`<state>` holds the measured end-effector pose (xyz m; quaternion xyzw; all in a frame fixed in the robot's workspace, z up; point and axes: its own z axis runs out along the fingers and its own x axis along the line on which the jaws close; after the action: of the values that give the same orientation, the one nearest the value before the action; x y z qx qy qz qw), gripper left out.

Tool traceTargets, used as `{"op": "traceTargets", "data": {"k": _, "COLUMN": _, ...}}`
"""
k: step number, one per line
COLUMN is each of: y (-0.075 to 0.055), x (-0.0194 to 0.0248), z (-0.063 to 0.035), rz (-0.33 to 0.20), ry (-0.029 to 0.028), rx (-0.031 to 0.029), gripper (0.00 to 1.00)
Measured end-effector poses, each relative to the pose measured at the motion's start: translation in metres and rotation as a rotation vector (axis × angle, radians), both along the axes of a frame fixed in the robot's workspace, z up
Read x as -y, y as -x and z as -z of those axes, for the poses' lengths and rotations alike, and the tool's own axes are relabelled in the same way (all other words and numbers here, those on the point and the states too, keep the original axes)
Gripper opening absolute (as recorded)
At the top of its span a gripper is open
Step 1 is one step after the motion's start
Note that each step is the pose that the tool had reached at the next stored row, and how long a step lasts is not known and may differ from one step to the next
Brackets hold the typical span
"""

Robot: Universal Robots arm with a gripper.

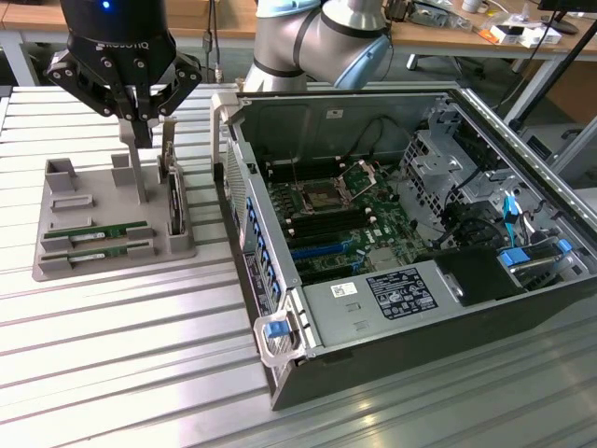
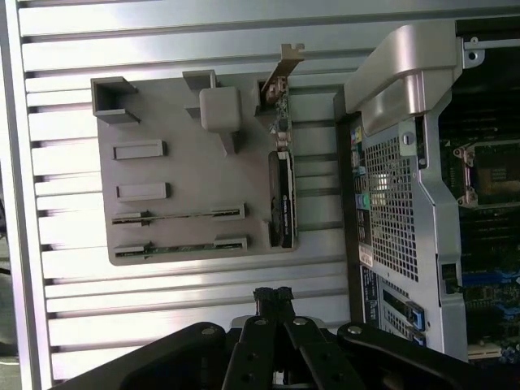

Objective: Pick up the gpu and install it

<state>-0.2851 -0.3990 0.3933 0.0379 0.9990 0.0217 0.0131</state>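
Two long thin green sticks with white labels lie side by side in slots of a grey tray [image 1: 58,264] at the exterior view's left; the gpu [image 1: 101,230] is the upright dark card beside them. In the wrist view the tray [image 2: 191,166] shows them edge-on, the gpu [image 2: 180,215] to their right. My gripper [image 1: 141,138] hangs above the tray's front edge, fingers shut with nothing between them. Its fingertips [image 2: 274,297] sit apart from the sticks.
The upright dark card with a metal bracket [image 1: 174,201] stands at the tray's edge nearest the case [image 2: 282,203]. An open computer case [image 1: 424,289] lies on the slatted metal table at the exterior view's right, motherboard [image 1: 336,219] exposed.
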Motion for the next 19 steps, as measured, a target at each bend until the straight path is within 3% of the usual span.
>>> {"op": "traceTargets", "data": {"k": 11, "y": 0.0, "x": 0.0, "z": 0.0, "rz": -0.023, "ry": 0.0, "rx": 0.0, "gripper": 0.1}}
{"op": "traceTargets", "data": {"k": 19, "y": 0.0, "x": 0.0, "z": 0.0, "rz": -0.192, "ry": 0.0, "rx": 0.0, "gripper": 0.1}}
